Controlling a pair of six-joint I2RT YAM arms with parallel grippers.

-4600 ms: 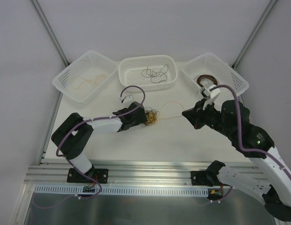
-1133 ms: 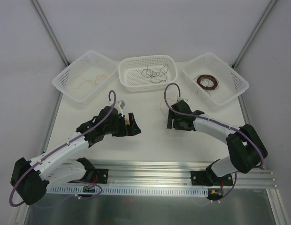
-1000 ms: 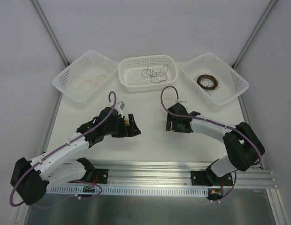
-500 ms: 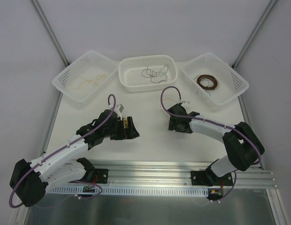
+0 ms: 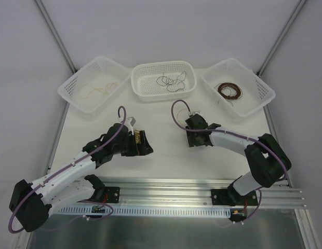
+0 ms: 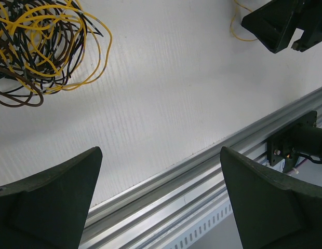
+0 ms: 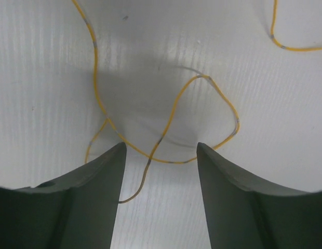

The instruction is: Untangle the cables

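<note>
The main knot of the cables [image 6: 41, 44] lies on the white tabletop [image 5: 166, 158], a tangle of yellow, black and dark brown strands curling over one another. In the left wrist view it sits at the upper left corner, beyond the left jaws, which stand wide apart above bare tabletop and hold nothing. From above, that knot is mostly hidden under the head of the left arm [image 5: 72, 168].

A single yellow wire [image 7: 161, 137] lies loose in open loops under the right arm [image 5: 231, 140]. The right jaws are also apart, and one bend of this wire runs through the gap between them (not pinched, as far as the wrist view shows).

The two arm heads face each other over the middle of the tabletop, near but not touching, with the aluminium rail [image 5: 166, 187] along the near edge.

Three white baskets stand along the far edge. The left basket [image 5: 79, 73] holds yellow-tan wires [image 5: 96, 89], the middle basket [image 5: 150, 92] holds black wires [image 5: 171, 82], and the right basket [image 5: 254, 76] holds a coil of dark brown wires [image 5: 229, 91].
</note>
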